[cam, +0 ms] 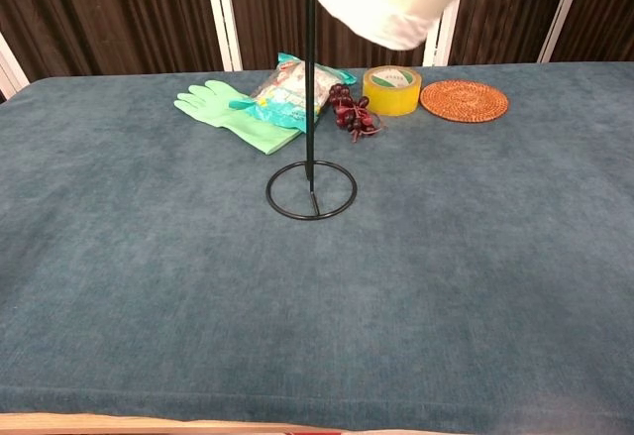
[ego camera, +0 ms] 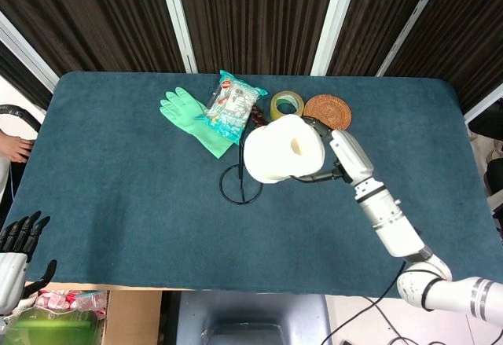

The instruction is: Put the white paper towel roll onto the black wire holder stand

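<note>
Roll, light and soft, is clasped around its side by the right hand; squeezing is best avoided above the stand just leftward.

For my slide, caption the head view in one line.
Right hand holds the white paper towel roll aloft beside the black wire holder stand, not yet threaded onto it.

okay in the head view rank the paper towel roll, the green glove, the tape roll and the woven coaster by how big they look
1. paper towel roll, though it is lifted nearer the camera
2. green glove
3. woven coaster
4. tape roll, partly hidden behind the paper towel roll
</note>
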Robot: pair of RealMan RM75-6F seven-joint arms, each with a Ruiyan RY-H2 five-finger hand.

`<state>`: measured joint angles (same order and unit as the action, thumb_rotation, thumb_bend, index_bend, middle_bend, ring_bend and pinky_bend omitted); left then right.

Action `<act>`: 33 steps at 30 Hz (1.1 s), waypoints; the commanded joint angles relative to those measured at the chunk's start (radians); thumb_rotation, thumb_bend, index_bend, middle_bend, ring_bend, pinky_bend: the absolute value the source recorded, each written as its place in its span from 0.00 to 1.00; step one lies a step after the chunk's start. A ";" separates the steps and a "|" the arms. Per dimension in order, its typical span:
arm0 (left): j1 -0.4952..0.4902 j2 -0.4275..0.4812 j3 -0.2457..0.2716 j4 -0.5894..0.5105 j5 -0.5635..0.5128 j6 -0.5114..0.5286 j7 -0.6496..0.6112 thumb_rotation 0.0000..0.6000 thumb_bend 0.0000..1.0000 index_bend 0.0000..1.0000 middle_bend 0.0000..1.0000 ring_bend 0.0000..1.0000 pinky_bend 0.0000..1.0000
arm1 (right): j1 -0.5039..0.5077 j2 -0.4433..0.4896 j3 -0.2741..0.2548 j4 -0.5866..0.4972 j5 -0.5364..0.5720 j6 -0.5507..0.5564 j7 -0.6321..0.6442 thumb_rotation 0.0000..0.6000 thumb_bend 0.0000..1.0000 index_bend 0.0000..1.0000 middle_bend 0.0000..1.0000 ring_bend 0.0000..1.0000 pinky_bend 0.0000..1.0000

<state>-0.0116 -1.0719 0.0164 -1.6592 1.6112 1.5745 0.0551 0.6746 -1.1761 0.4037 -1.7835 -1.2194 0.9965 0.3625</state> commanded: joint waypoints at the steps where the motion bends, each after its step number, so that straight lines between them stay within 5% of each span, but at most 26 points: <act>1: 0.000 0.000 0.000 0.000 0.000 0.000 0.000 1.00 0.42 0.00 0.01 0.00 0.09 | 0.082 -0.012 0.046 -0.085 0.131 -0.005 -0.190 1.00 0.23 0.86 0.71 0.64 0.48; 9: 0.000 0.000 0.000 0.000 0.000 0.000 0.000 1.00 0.42 0.00 0.01 0.00 0.09 | 0.147 -0.052 0.071 -0.169 0.275 0.070 -0.386 1.00 0.23 0.86 0.71 0.64 0.48; 33: 0.000 0.000 0.000 0.000 0.000 0.000 0.000 1.00 0.42 0.00 0.01 0.00 0.09 | 0.252 -0.103 0.078 -0.122 0.527 0.098 -0.539 1.00 0.23 0.86 0.71 0.64 0.48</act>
<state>-0.0113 -1.0719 0.0160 -1.6592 1.6114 1.5742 0.0551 0.9187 -1.2733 0.4824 -1.9117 -0.7021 1.0922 -0.1672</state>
